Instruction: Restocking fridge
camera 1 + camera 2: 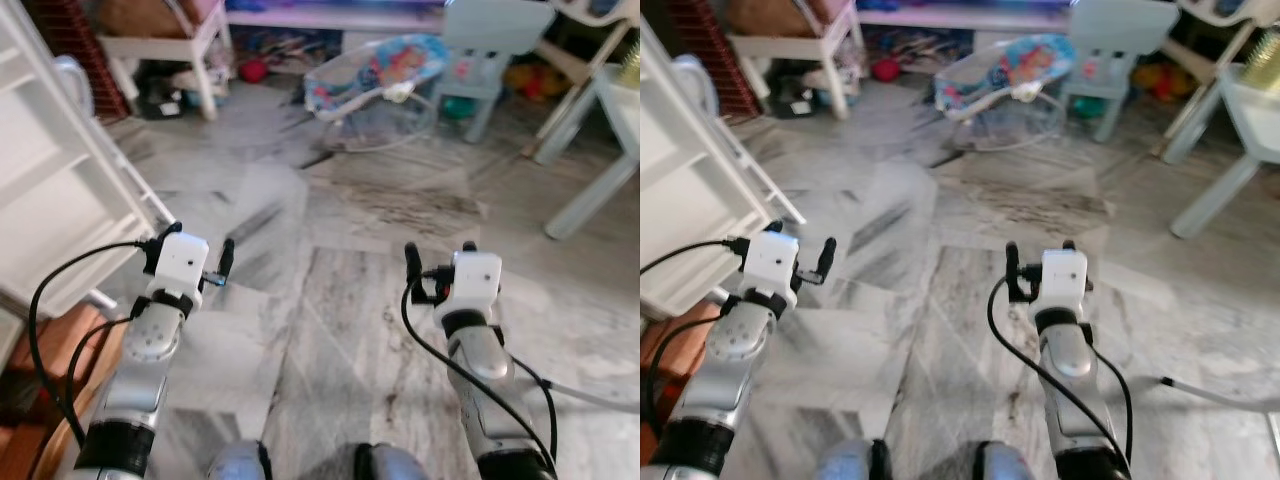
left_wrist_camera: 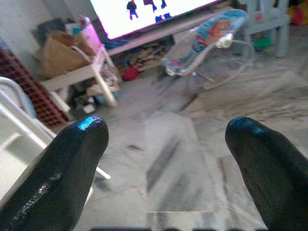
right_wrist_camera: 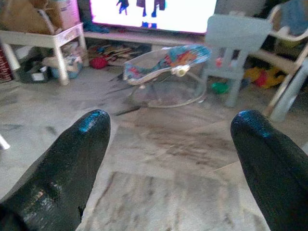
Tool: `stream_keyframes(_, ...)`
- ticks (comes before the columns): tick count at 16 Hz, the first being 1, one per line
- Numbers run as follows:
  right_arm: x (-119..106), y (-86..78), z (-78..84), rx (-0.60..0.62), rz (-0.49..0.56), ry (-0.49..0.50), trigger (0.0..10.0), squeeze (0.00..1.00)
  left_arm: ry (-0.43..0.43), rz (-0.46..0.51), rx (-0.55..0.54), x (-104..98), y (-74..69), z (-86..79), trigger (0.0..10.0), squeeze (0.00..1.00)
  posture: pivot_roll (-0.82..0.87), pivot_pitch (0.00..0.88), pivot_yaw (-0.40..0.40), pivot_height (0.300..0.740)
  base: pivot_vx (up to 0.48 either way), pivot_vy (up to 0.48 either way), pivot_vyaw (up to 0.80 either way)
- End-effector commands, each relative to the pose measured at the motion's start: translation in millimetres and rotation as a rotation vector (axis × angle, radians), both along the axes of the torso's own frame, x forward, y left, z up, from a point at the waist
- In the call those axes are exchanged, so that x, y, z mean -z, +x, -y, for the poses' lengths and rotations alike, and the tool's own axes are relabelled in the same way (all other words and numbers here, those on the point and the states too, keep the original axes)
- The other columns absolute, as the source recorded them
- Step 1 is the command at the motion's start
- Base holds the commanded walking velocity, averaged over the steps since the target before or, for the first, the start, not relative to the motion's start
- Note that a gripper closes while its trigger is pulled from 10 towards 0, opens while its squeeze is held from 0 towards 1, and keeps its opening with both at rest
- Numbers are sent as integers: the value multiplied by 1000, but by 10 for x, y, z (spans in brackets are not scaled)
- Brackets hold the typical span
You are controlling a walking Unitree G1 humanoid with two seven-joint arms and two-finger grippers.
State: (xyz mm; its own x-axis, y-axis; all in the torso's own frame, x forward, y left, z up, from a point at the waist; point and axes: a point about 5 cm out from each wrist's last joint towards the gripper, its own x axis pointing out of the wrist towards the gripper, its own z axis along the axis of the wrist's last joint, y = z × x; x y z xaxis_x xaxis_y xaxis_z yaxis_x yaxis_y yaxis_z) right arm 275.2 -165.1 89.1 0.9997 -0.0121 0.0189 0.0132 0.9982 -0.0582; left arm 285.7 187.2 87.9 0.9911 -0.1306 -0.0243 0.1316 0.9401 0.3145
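In the left eye view, we hold both arms forward over the grey marbled stone floor (image 1: 340, 330); the left gripper (image 1: 215, 262) sits just beside the white slatted fridge door shelf (image 1: 60, 190), which lies to our left, so the left arm is nearer. In the right eye view, the right gripper (image 1: 1038, 268) hangs over bare floor, well apart from that shelf. In the left wrist view, two black fingers (image 2: 72, 163) stand spread, grasping nothing. In the right wrist view, two fingers (image 3: 67, 163) likewise stand released. We count no stock items; one blue patterned baby bouncer (image 3: 163, 62) lies ahead.
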Motion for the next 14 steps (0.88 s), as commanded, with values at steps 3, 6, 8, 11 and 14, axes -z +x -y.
stream_keyframes(3, 88, -43, 131, 34, -39, -6, 10000, 0, 2, -37, 54, 75, -153, -1, 10000, 0, 64, 103, -25, 740, 0, 0, -800)
stream_keyframes(6, 117, -60, 119, 25, -53, -11, 10000, 0, 6, -37, 49, 82, -161, -24, 10000, 0, 63, 118, -38, 740, 0, 0, -800)
stream_keyframes(8, 106, -48, 24, -8, -51, -6, 10000, 0, -7, -16, 34, 27, -111, -47, 10000, 0, 64, 134, -44, 740, 306, 0, -800)
stream_keyframes(11, 94, -32, 2, -15, -42, -10, 10000, 0, 1, -20, 63, 21, -126, -29, 10000, 0, 63, 136, -39, 740, 317, 0, -800)
stream_keyframes(14, 78, 2, 21, -14, -37, -23, 10000, 0, -1, -34, 47, 53, -172, -81, 10000, 0, 68, 133, -49, 740, 320, 0, -800)
